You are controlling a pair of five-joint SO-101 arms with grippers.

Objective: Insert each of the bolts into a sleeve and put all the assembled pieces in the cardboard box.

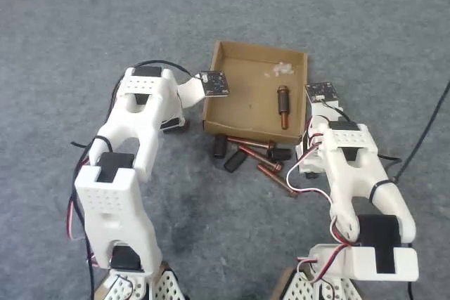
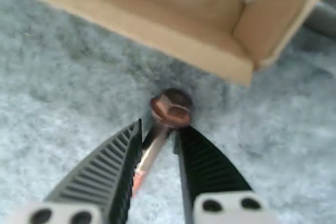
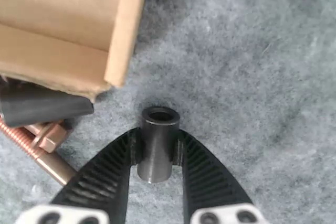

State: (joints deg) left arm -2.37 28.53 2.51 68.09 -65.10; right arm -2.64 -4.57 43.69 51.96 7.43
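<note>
I read the left gripper as still closing on a copper-coloured flanged hex bolt. The bolt's long axis runs along the fingers, with the head outward and the shank back toward the wrist, near a corner of the open brown cardboard box. The right gripper is closed on a short black cylindrical sleeve, its bore pointing away from the wrist, beside the box's opposite side. The box lies between the two grippers. I judge the shank end, not the head, must face the bore. One assembled piece lies in the box.
</note>
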